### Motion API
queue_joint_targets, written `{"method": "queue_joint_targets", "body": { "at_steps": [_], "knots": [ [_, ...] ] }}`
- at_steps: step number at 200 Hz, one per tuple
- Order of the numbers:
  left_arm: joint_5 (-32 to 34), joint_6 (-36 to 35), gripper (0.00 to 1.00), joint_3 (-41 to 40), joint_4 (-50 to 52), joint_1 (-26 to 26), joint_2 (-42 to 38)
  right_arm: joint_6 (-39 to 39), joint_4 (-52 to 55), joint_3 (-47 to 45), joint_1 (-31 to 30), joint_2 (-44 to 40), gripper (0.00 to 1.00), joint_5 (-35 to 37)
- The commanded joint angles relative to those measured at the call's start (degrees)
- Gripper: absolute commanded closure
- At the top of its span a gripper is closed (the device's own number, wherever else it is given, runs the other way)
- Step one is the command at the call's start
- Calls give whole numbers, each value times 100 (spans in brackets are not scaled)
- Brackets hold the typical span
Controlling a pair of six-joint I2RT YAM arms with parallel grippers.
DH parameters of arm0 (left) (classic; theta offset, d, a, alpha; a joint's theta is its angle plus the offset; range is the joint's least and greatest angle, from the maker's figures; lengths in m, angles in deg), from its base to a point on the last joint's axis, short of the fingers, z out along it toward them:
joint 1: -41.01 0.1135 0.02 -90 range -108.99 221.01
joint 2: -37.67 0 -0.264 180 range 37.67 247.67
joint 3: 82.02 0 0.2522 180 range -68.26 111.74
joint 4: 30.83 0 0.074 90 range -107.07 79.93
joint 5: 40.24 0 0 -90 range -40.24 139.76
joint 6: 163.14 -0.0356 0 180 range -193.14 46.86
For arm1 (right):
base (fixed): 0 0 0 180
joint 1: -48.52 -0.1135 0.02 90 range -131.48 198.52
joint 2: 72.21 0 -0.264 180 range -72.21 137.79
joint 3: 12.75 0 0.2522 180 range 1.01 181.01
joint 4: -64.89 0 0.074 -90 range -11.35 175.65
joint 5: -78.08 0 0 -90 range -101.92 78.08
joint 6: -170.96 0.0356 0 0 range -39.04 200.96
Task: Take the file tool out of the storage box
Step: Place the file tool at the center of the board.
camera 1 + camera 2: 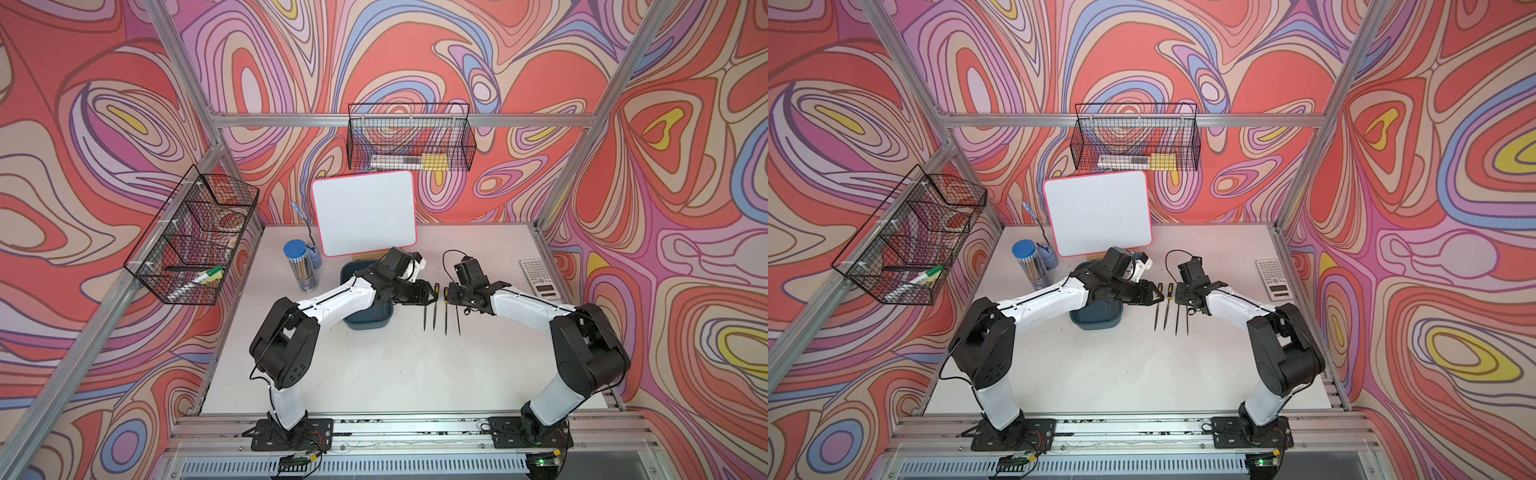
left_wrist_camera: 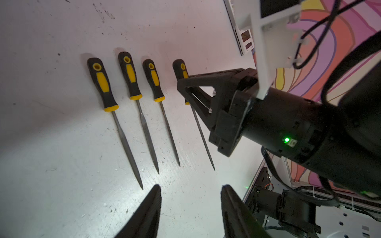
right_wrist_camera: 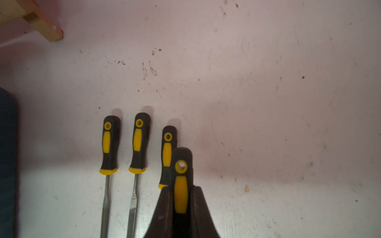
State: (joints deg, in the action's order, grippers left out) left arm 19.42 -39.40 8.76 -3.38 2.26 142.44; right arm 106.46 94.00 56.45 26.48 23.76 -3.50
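File handle betw. R jaws; storage box apart

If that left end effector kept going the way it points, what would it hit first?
Probably the nearest file; if it passes above it, the right end effector gripping another file. Height is hard to judge.

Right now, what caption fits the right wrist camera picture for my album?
Right gripper shut on one yellow-and-black file, beside three matching files in a row on the white table.
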Motion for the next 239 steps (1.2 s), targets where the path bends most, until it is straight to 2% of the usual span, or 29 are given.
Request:
{"method": "queue_joint_targets", "body": {
  "at_steps": [1, 69, 134, 155, 203, 239],
  "knots": [
    [86, 113, 48, 112, -45, -46, 208, -27, -147, -141, 97, 176, 100, 99],
    [140, 84, 48, 121, -27, -63, 290, 20, -730, -204, 161, 527, 97, 128],
    [264, 19, 48, 108, 106, -63, 191, 6, -727, 117, 158, 1012, 94, 89],
    [348, 76, 48, 114, 285, -63, 130, 17, -727, 33, 157, 906, 90, 128],
    [1137, -261, 47, 503, 1148, -63, -172, -167, -445, 274, 157, 589, 67, 191],
    [1699, -640, 46, 691, 1753, 102, -387, -318, -176, 753, 124, 197, 64, 247]
  ]
}}
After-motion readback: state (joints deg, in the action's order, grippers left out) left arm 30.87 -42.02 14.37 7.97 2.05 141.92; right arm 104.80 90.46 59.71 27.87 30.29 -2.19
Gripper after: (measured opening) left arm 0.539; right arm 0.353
